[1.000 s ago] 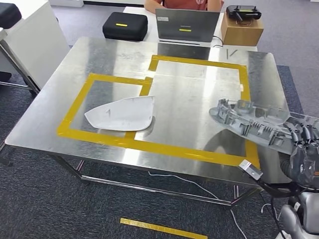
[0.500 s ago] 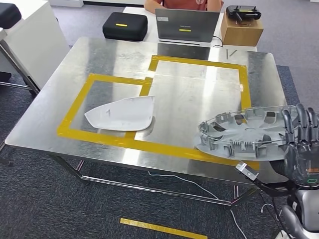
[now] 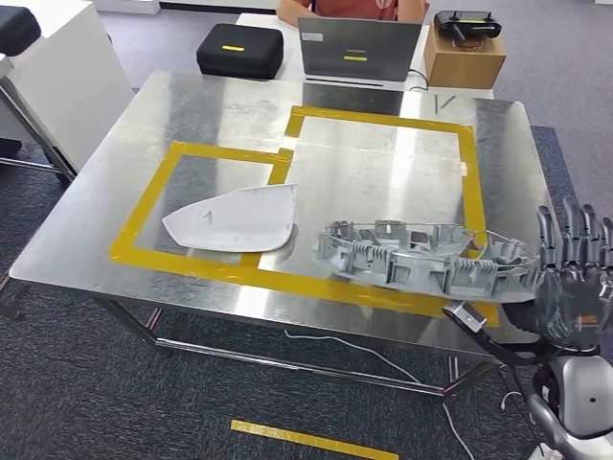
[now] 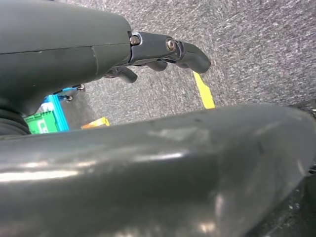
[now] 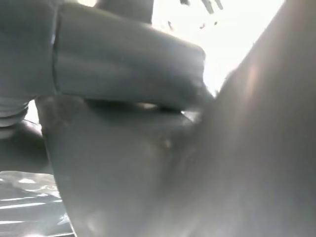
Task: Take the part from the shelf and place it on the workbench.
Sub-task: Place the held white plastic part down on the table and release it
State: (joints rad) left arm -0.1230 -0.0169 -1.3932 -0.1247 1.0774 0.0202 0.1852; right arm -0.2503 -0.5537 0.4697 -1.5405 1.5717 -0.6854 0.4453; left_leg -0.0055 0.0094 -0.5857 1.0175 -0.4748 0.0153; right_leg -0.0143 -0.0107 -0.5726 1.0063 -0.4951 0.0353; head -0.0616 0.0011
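On the shiny metal table point(image 3: 108, 206), the right hand point(image 3: 575, 287) holds the grey part point(image 3: 420, 257) by its end and should lower it flat inside the yellow tape point(image 3: 375, 293), away from the white part point(image 3: 235, 220).

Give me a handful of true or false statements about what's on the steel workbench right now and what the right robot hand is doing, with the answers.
1. The right robot hand holds the grey ribbed plastic part by one end. True.
2. The white curved plastic cover lies inside the yellow tape outline on the shiny steel workbench. True.
3. The grey ribbed plastic part lies on top of the white curved plastic cover. False: they are apart, the grey part to its right.
4. The black zipped case sits inside the yellow tape outline. False: it sits beyond the workbench's far edge.
5. The open grey laptop stands behind the workbench. True.
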